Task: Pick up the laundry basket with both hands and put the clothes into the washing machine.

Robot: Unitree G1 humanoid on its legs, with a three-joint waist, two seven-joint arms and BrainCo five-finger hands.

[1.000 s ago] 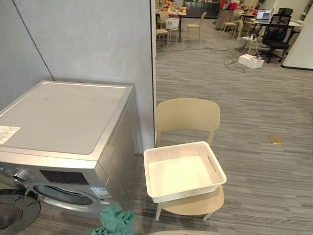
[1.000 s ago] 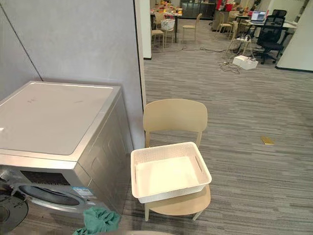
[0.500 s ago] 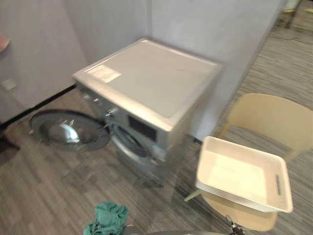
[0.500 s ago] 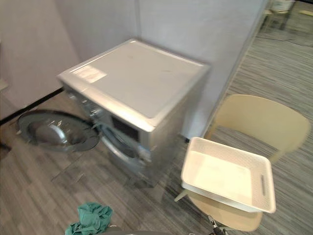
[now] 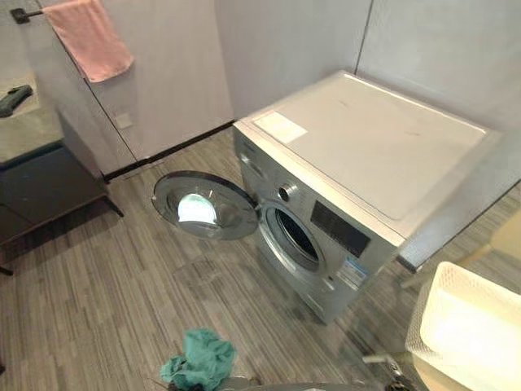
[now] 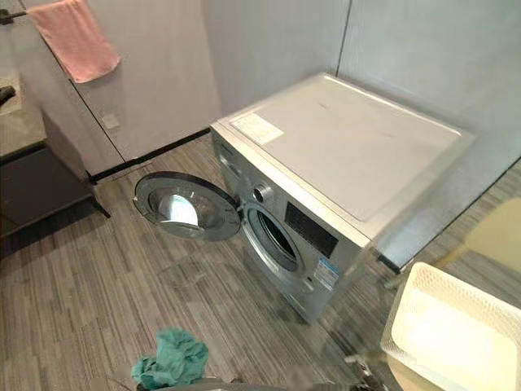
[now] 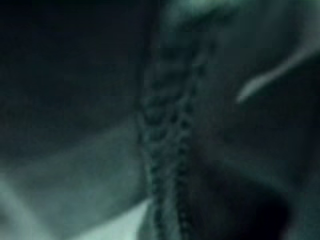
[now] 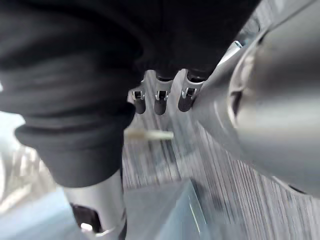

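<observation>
Abruptly swung left, off the chair [image 6: 498,236] and onto the front of the silver washing machine [image 5: 366,155], round door [image 5: 203,204] wide open, apparently ready for loading. Left the white laundry basket [image 5: 425,322] at the right edge, empty and ungripped. Caught a pink towel [image 5: 89,37] on the wall rail. Found the teal garment [image 5: 202,358] held in the left hand, outside basket and drum. Showed, from the right wrist, the right hand [image 8: 157,100] relaxed and empty. Offered dark green blur from the left wrist; the left hand is closed on the garment.
</observation>
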